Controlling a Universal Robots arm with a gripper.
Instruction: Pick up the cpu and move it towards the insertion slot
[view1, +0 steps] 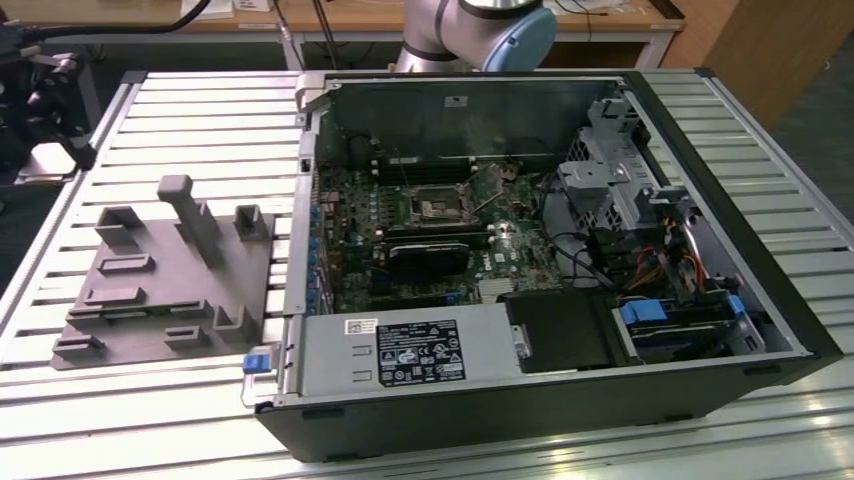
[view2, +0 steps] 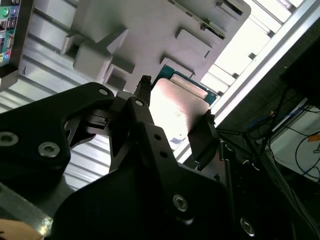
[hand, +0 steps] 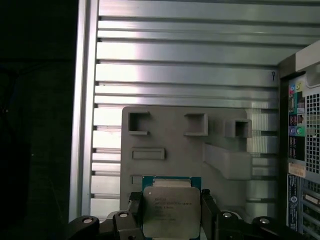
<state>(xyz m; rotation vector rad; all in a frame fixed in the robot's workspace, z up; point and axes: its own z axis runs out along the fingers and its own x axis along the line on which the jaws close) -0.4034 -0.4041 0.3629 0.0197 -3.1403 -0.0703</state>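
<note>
- Slatted metal desk carries everything.
- Grey fixture block sits on it just beside the computer case, on the exterior view's left of the case. The block has upright posts and shallow rectangular pockets.
- In both wrist views the fingers are closed on the cpu, one finger on each of two opposite edges, clamped to the chip's width.
- The cpu has its silver lid facing the first wrist camera, with a green board rim showing round it. It is outside the case, over the fixture block's edge. It is clear of the block.
- The case's rear port panel is in the first wrist view, near the block.
- The case lies on its side with the cover off and the motherboard exposed.
- Socket is inside the case, mid-board: silver frame, dark centre. It is well apart from the cpu.
- Black card is inside the case, just beside the socket.
- Drive bay with cables is at the case's end on the exterior view's right.
</note>
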